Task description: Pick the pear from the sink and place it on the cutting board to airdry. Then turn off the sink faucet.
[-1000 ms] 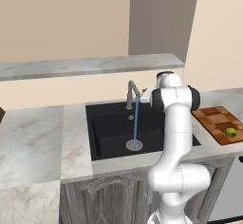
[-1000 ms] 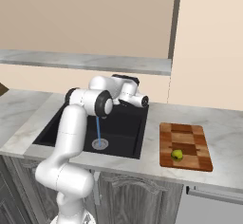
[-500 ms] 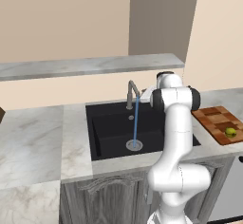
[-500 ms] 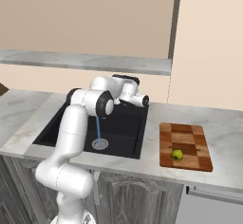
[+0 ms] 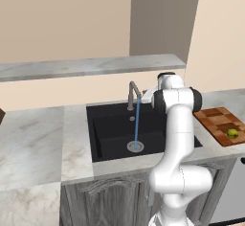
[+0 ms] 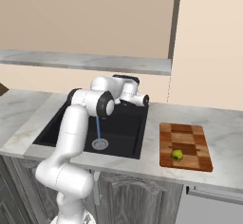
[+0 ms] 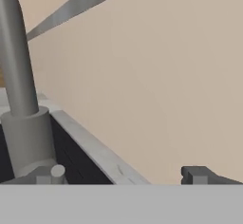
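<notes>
The pear [image 6: 176, 155] [image 5: 232, 133], small and yellow-green, lies on the checkered wooden cutting board [image 6: 190, 137] [image 5: 217, 119] to the right of the sink [image 5: 112, 131] [image 6: 128, 133]. A blue stream of water [image 5: 137, 122] [image 6: 98, 129] falls from the grey sink faucet [image 5: 132, 92] onto the silver drain ring [image 5: 135, 146]. My hand [image 6: 137, 99] hovers at the back of the basin beside the faucet. In the hand view my gripper [image 7: 122, 176] stands open with the tip of the faucet's lever just inside its left finger, and the faucet post [image 7: 21, 90] rises just past the left fingertip [image 7: 47, 175].
A marble ledge [image 5: 91, 67] runs along the beige wall behind the sink. Marble counter [image 5: 33, 139] spreads to the left of the basin. The basin's back rim [image 7: 95, 149] and the wall lie close ahead of the fingers.
</notes>
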